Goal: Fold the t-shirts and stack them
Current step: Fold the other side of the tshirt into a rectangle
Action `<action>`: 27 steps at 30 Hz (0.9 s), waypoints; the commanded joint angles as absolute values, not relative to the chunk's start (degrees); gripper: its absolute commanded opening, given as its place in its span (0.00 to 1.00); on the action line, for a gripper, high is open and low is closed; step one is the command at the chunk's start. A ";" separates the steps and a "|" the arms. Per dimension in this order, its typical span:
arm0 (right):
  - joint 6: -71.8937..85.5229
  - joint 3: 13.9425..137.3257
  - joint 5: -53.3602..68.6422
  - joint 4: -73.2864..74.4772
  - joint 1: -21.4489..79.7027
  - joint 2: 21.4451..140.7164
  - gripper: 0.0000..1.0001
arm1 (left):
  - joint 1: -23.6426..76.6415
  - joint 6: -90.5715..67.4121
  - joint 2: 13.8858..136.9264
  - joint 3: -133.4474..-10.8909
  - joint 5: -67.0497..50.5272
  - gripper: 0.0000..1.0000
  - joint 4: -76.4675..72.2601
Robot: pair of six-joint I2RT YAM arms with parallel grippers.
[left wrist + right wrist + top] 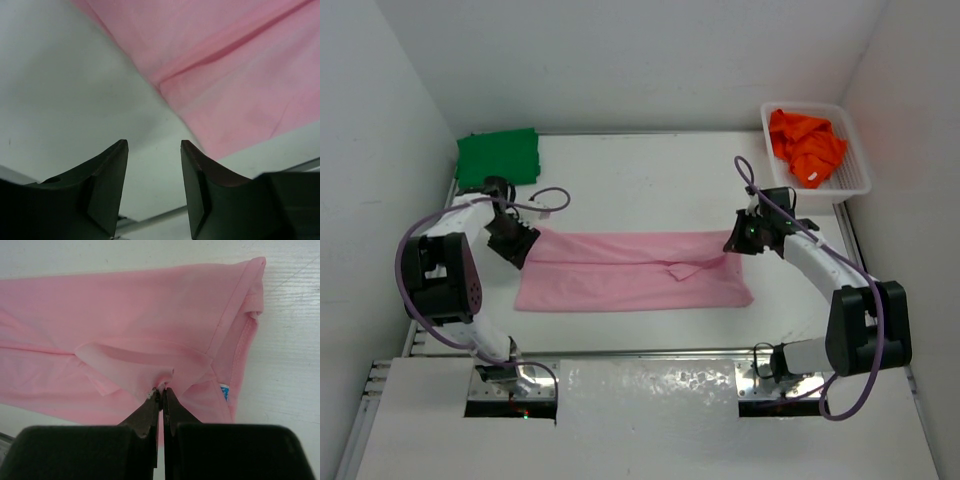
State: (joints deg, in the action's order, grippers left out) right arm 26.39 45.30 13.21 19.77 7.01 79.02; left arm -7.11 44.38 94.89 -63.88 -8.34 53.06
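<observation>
Green shirt [498, 157] folded; pink shirt [630, 272] half-folded; orange shirt [807, 145] waits in basket [857, 165]. I note right gripper [161, 390] pinching pink cloth, left gripper [154, 150] agape, empty.

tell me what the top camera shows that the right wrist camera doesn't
Only the top camera: the green shirt folded at the far left corner, the orange shirt in the white basket at the far right, and the left gripper by the pink shirt's left end. Only the right wrist: the right gripper shut on a pinch of pink cloth, and a small blue and white tag near the shirt's edge. Both: the pink shirt spread out on the table.
</observation>
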 commanded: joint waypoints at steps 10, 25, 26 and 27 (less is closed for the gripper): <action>25.93 46.76 14.59 18.63 7.29 79.80 0.00 | -0.62 40.53 96.58 -74.27 -7.12 0.50 50.27; 24.44 45.70 12.92 19.07 7.29 79.63 0.00 | -1.76 30.41 106.51 -77.08 -7.90 0.42 50.71; 24.43 45.79 12.83 19.07 7.29 79.63 0.00 | -1.76 30.41 107.05 -76.91 -9.82 0.40 50.80; 24.35 45.79 12.75 19.16 7.29 79.45 0.00 | -2.02 30.50 107.57 -76.73 -10.45 0.36 51.41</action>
State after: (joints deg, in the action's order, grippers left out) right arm 25.45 45.30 13.52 19.79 7.01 79.72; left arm -1.43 31.83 106.30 -75.16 -5.67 51.16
